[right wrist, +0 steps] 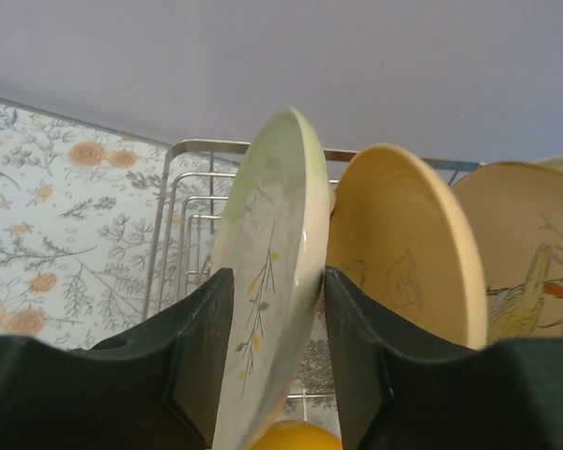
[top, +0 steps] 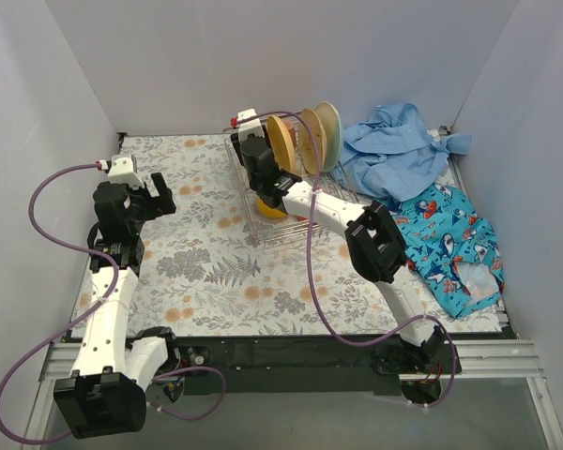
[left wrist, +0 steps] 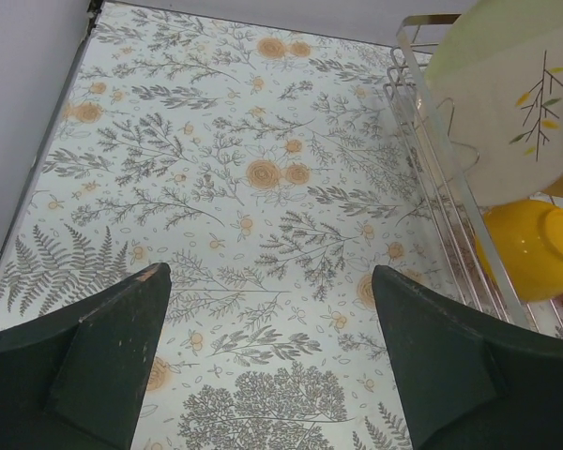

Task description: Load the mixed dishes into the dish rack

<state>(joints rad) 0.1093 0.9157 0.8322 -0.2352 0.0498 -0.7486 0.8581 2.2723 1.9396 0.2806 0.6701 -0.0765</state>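
Your right gripper (right wrist: 274, 281) is letting go of a floral plate (right wrist: 263, 234) upright in the rack (right wrist: 183, 178), left of a yellow plate (right wrist: 403, 244), above a yellow bowl (left wrist: 535, 248). Your left gripper (left wrist: 267, 281) hangs wide open.

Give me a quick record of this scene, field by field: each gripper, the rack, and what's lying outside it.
left gripper: open, empty, above the patterned table
right gripper: opening, releasing floral plate, upright in dish rack
rack contents: floral plate, yellow-tan plate beside it, yellow bowl
outside rack: blue cloths, right of rack
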